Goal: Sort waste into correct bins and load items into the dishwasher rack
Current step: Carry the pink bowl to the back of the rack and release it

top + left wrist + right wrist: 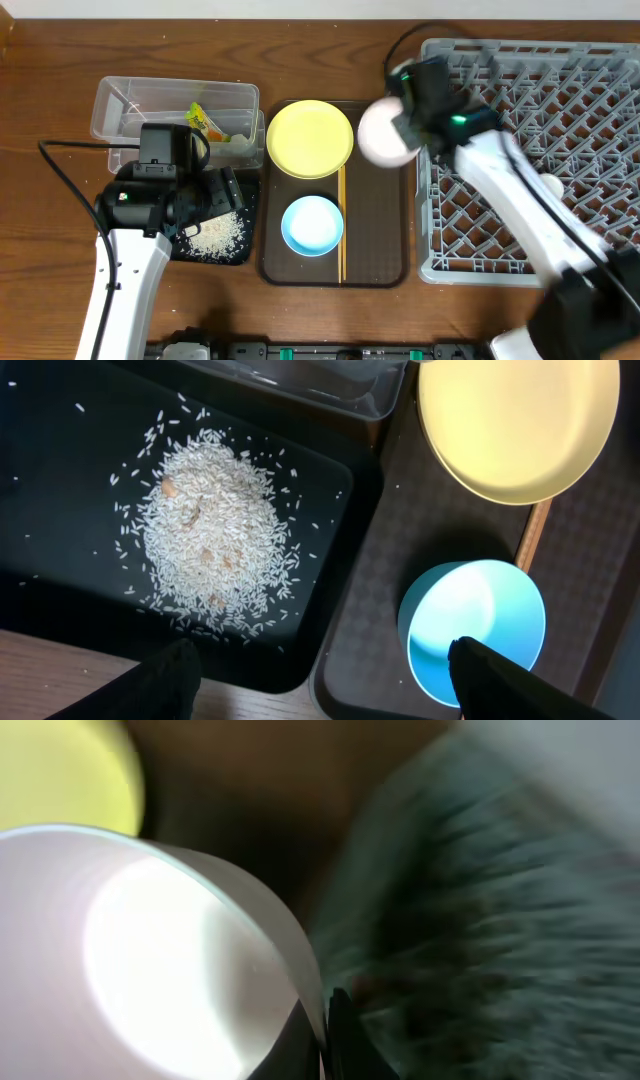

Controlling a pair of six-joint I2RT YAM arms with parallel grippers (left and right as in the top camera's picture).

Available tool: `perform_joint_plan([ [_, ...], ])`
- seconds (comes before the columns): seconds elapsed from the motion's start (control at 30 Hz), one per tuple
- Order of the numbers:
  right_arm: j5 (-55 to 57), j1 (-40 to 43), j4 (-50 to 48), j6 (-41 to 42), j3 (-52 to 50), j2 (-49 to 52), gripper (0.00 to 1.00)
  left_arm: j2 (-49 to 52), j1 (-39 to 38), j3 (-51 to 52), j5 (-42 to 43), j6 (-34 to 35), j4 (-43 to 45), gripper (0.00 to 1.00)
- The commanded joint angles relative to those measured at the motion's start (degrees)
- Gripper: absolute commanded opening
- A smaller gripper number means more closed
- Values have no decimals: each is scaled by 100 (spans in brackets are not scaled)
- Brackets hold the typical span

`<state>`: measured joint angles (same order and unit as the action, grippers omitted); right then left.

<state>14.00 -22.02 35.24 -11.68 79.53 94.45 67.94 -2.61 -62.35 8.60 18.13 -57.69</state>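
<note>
My right gripper [405,125] is shut on the rim of the pinkish-white bowl [385,132] and holds it in the air at the left edge of the grey dishwasher rack [600,100]; the right wrist view shows the bowl [150,950] pinched between the fingers [325,1020], blurred. My left gripper [320,680] is open and empty above the black tray [60,450] that holds the white rice scraps [215,530]. The clear box [130,100] holds the yellow-green wrapper [203,120]. The yellow plate [309,138], light blue bowl [312,224] and chopsticks [341,225] lie on the brown tray. A small pale cup [551,186] sits in the rack.
The dark brown serving tray [385,235] lies between the bins and the rack. A black cable [70,185] runs across the table at the left. The rack's upright pegs fill the right side.
</note>
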Motion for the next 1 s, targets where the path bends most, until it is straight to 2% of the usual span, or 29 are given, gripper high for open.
perform_joint_plan([
  [0.0, 1152, 151, -380, 2, 116, -557, 1, 22, 31, 9, -68, -31, -13, 82],
  [0.13, 2297, 358, -1145, -258, 116, -636, 1, 22, 31, 9, -70, -31, -11, 82],
  [0.33, 3097, 767, -2509, -1231, 114, -157, 1, 22, 31, 9, -70, -31, -9, 82],
  [0.47, 4210, 979, -3491, -1327, 116, 409, 1, 22, 31, 9, -70, -31, -9, 82],
  [0.57, 4603, 1008, -3985, -1325, 114, 852, 1, 22, 31, 9, -70, -31, -9, 82],
  [0.97, 4618, 695, -3943, -1110, 114, 2055, 1, 22, 31, 9, -70, -31, -11, 82],
])
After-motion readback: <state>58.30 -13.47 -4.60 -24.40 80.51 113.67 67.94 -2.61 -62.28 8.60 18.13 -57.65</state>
